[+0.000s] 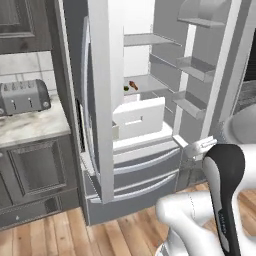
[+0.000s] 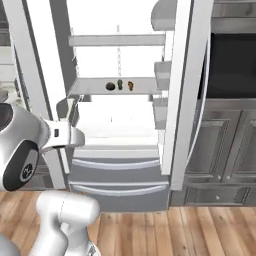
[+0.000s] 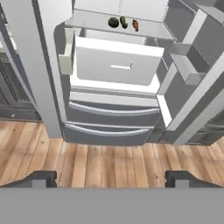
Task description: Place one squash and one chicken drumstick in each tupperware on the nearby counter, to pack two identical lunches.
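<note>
On a middle shelf of the open fridge [image 3: 116, 65] lie a round dark green squash [image 3: 113, 22], a slim green squash [image 3: 123, 22] and an orange-brown chicken drumstick [image 3: 135, 25], side by side. The right base view shows the same row: round squash [image 2: 110, 86], slim squash [image 2: 120, 84], drumstick [image 2: 130, 85]. My gripper [image 3: 111, 179] is open and holds nothing, well in front of the fridge and below that shelf. The second drumstick and both tupperware trays are out of view. The marble counter [image 1: 30, 125] stands left of the fridge.
A grey slotted toaster [image 1: 24, 96] sits on the counter. Both fridge doors [image 1: 100, 100] stand wide open, with door racks [image 1: 195, 67] on the right one. A white drawer [image 1: 139, 117] is pulled out under the shelf. Wood floor [image 3: 109, 157] lies in front.
</note>
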You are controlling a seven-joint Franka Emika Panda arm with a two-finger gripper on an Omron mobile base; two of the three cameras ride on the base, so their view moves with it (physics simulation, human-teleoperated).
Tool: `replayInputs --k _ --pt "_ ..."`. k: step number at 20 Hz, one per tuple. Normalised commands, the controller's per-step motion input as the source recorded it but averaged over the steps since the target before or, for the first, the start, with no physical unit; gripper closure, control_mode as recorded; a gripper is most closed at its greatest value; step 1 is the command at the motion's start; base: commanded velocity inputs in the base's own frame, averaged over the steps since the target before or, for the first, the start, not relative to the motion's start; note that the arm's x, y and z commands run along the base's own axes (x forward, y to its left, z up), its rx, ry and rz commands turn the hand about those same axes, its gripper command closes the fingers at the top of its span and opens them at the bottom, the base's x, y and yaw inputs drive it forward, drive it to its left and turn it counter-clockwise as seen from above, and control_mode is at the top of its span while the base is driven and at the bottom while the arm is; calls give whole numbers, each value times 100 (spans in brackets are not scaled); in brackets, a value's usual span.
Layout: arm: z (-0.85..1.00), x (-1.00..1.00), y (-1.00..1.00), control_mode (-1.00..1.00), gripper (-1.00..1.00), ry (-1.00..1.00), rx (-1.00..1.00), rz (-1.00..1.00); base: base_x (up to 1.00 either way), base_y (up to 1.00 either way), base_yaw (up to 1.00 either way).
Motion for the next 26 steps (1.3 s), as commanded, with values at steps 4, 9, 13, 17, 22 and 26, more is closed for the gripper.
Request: replayInputs --k 4,9,13,17,22,26 --pt "0 0 0 100 -100 0 0 0 86 -14 3" --pt "0 0 0 100 -100 0 0 0 92 0 17" --pt "0 0 0 100 -100 0 0 0 47 -40 20" --pt "0 0 0 100 -100 0 0 0 47 -36 19" --pt "0 0 0 100 -100 0 0 0 73 -3 16" --pt "0 0 0 100 -100 0 0 0 72 -25 14"
